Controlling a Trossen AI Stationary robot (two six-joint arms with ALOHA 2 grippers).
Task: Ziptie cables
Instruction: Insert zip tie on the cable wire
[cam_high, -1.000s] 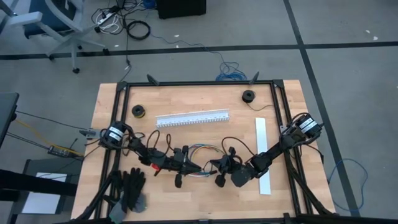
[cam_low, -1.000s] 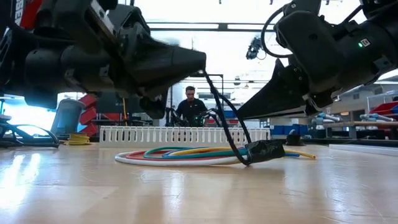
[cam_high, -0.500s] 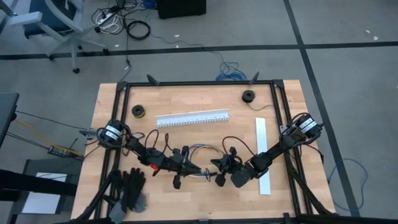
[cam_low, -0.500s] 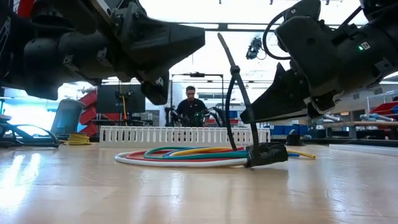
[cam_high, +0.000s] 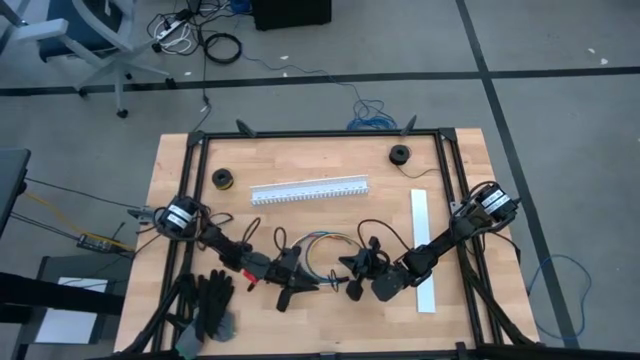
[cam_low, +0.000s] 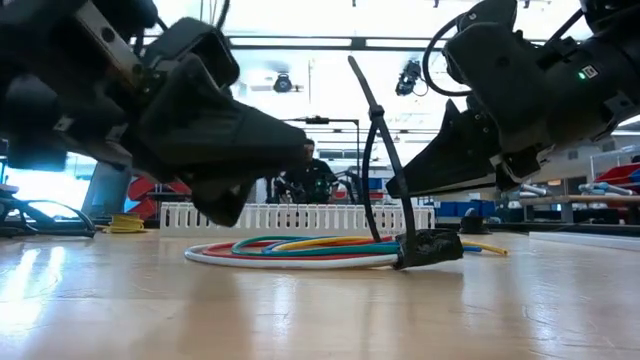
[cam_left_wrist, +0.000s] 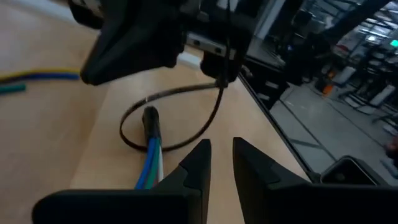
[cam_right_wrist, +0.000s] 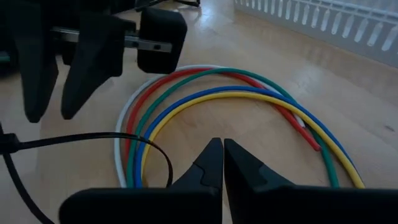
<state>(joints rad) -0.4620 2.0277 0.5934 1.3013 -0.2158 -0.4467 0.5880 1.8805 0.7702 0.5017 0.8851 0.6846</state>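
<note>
Cables sit looped at table centre with a zip tie around them, left gripper slightly parted at 7 o'clock holding nothing, right gripper closed empty at 4 o'clock; you likely regrasp the tail and pull tight.

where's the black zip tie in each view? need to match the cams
High: zip tie barely visible between the two grippers, by the cables.
Low: upright loop, right of centre.
Left wrist: loop lying around the cable ends.
Right wrist: arc across the coil.
Shared landmark: the coloured cables.
</note>
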